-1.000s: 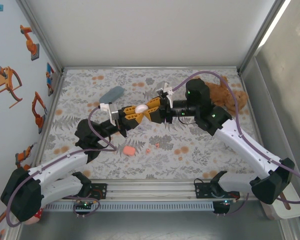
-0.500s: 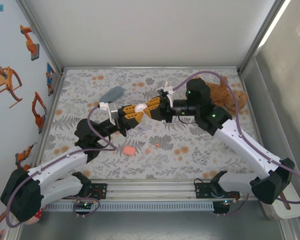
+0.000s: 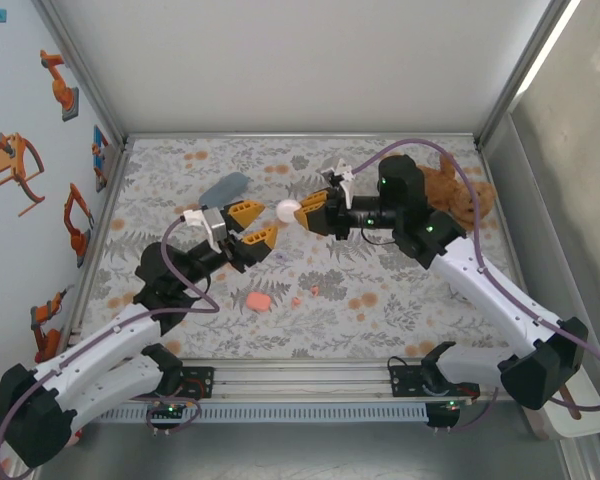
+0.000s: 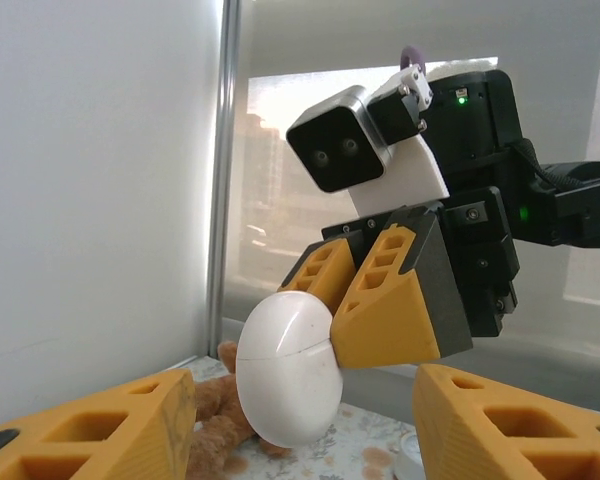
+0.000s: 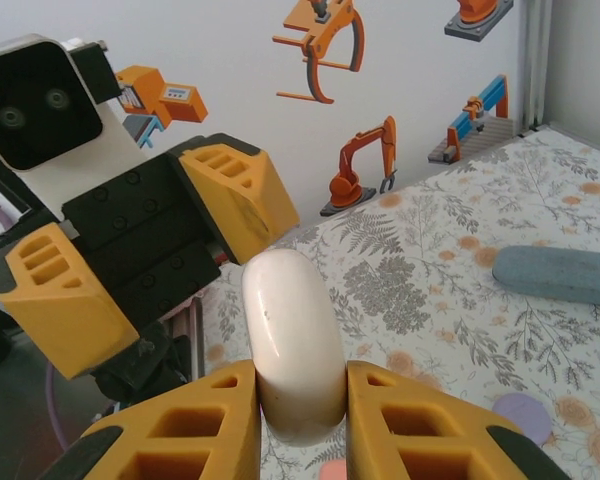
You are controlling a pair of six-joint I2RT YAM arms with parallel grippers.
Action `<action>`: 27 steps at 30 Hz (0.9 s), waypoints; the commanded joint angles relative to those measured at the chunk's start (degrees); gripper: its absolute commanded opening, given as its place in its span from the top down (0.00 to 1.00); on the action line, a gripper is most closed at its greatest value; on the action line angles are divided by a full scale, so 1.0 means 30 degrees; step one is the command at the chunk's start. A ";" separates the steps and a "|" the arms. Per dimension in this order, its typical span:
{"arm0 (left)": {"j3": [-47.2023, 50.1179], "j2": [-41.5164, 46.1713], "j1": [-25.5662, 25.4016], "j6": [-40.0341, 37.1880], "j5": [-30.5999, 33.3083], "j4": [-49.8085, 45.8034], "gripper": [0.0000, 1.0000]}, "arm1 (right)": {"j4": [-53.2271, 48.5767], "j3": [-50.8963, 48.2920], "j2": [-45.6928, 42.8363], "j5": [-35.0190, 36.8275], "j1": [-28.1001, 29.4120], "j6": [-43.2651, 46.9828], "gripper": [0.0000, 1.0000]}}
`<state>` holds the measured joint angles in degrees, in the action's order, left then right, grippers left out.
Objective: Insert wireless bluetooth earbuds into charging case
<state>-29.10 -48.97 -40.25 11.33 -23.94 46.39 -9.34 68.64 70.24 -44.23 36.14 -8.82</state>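
Note:
My right gripper (image 3: 302, 212) is shut on a closed white charging case (image 3: 287, 209), holding it above the mat. In the right wrist view the case (image 5: 290, 335) stands pinched by its lower end in that gripper (image 5: 300, 410). My left gripper (image 3: 250, 223) is open just left of the case, not touching it. In the left wrist view the case (image 4: 288, 368) hangs ahead of the left gripper (image 4: 305, 400), with the right arm's fingers (image 4: 385, 310) clamped on it. Two tiny salmon-pink earbuds (image 3: 295, 300) (image 3: 313, 290) lie on the mat beside a salmon-pink case (image 3: 257, 300).
A grey-blue case (image 3: 225, 186) (image 5: 565, 273) lies at the back left of the floral mat (image 3: 180, 170). A brown teddy bear (image 3: 452, 190) sits at the back right, behind the right arm. Walls close in the left, back and right sides.
My left gripper has opened, let go of the white case and drawn back to the left. The right gripper keeps the case and has shifted slightly to the right.

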 commanded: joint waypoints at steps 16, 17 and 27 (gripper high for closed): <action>0.0148 0.6789 0.0058 -0.4374 0.3687 -0.8816 0.39 | 0.2265 -0.3385 0.3924 0.0328 -0.2071 -0.2980 0.78; 0.0178 0.7052 0.0083 -0.4456 0.3783 -0.9034 0.39 | 0.2291 -0.3572 0.4272 0.0216 -0.2095 -0.2909 0.78; 0.0157 0.8020 0.0083 -0.4845 0.4247 -1.0346 0.38 | 0.2926 -0.4775 0.8041 -0.0112 -0.2408 -0.2880 0.78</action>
<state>-29.04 -25.45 -40.14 -1.85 -11.94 16.64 -3.44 55.07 92.44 -43.88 29.50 -16.78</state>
